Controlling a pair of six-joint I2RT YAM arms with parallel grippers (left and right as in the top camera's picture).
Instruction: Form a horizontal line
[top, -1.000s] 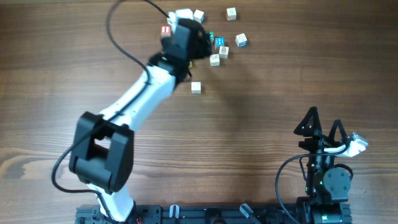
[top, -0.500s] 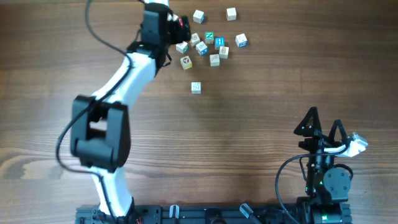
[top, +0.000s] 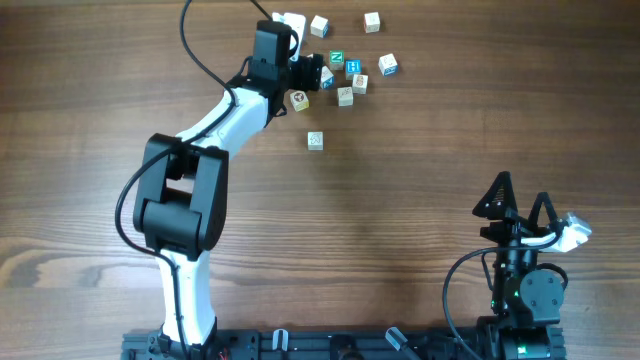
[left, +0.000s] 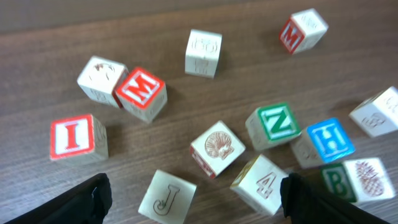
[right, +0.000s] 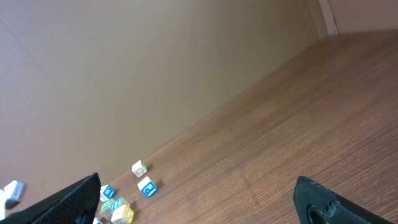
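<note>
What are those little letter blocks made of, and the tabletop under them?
The shell block and the blue H block look like pale, unvarnished wood: light bare faces, engraved pictures, matte painted letters. The table shows brown wood grain with a soft sheen, so it may be wood or a wood-look laminate.

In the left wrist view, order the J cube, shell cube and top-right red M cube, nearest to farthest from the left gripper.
1. J cube: bottom, left of centre.
2. Shell cube: centre.
3. Red M cube: top right corner.
</note>
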